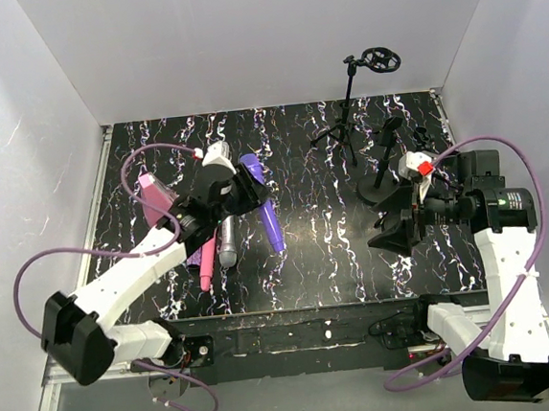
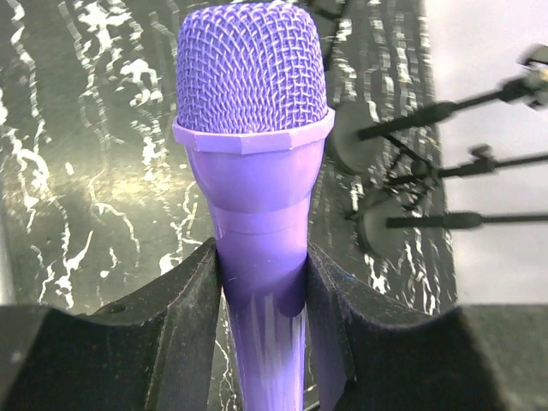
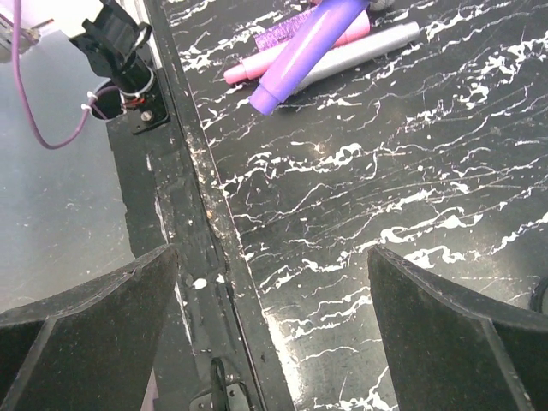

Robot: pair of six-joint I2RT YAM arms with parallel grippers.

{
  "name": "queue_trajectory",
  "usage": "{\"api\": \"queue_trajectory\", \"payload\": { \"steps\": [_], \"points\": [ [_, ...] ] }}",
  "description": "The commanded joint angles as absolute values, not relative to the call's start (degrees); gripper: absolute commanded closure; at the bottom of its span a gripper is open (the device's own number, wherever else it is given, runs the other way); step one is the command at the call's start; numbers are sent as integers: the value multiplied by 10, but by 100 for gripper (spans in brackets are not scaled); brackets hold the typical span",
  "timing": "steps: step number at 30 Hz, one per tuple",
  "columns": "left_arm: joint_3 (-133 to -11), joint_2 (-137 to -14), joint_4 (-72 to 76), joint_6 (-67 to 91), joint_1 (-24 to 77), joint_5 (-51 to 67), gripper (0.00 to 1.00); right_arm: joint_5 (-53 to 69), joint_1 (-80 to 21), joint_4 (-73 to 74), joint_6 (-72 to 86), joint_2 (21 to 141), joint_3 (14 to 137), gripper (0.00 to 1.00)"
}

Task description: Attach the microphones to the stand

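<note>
1. Microphones (image 1: pixel 227 248) lie on the 9 o'clock half of the black marbled desk (image 1: pixel 327 259) in the top view. The stands take the 3 o'clock half, well apart from them.
2. From the left gripper (image 1: pixel 242 184), the tripod stand (image 1: pixel 346 113) with its ring clip is at about 2 o'clock. The round-base stand (image 1: pixel 384 172) is at 3 o'clock.
3. The right gripper (image 1: pixel 399 231) hangs near the round-base stand, at its 6 o'clock, so this arm is the nearer one to the stands. Its jaws are spread wide around nothing, and only bare desk shows between them in the right wrist view.
4. The left gripper is clamped on the purple microphone (image 2: pixel 257 171). In the left wrist view its fingers (image 2: pixel 193 291) press both sides of the handle just below the mesh head.
5. The purple microphone's long axis runs with the head toward 12 o'clock and the tail between 5 and 6. That is roughly crosswise to the line toward the stands. By my reading, the carry has to go toward 3 o'clock, and the handle must be turned to meet a clip. I cannot tell whether the tail touches the desk.
6. The pink microphone (image 1: pixel 206 264) and the silver-grey microphone (image 3: pixel 368 47) lie side by side at 7 o'clock from the left gripper, and neither is held.
</note>
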State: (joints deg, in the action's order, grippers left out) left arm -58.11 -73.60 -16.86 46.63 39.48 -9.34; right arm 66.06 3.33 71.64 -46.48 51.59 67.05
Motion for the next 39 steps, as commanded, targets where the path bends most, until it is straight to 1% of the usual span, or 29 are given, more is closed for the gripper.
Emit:
{"api": "queue_trajectory", "payload": {
  "steps": [1, 7, 11, 18, 24, 29, 39],
  "points": [
    [-548, -653, -54, 390, 395, -12, 100, 704, 28, 748, -466, 530, 724, 2],
    [-553, -609, 15, 349, 395, 87, 100, 722, 13, 759, -442, 564, 773, 2],
    [-566, -610, 44, 345, 395, 133, 100, 708, -22, 751, -425, 585, 801, 2],
    [-583, -628, 111, 354, 394, 199, 100, 686, -81, 693, -348, 617, 835, 2],
    [-591, -632, 129, 365, 395, 214, 100, 664, -119, 640, -294, 628, 835, 2],
    [-593, -629, 138, 373, 395, 223, 100, 664, -135, 626, -276, 638, 836, 2],
    [-570, -630, 192, 403, 396, 235, 100, 659, -145, 601, -251, 656, 840, 2]
  ]
}}
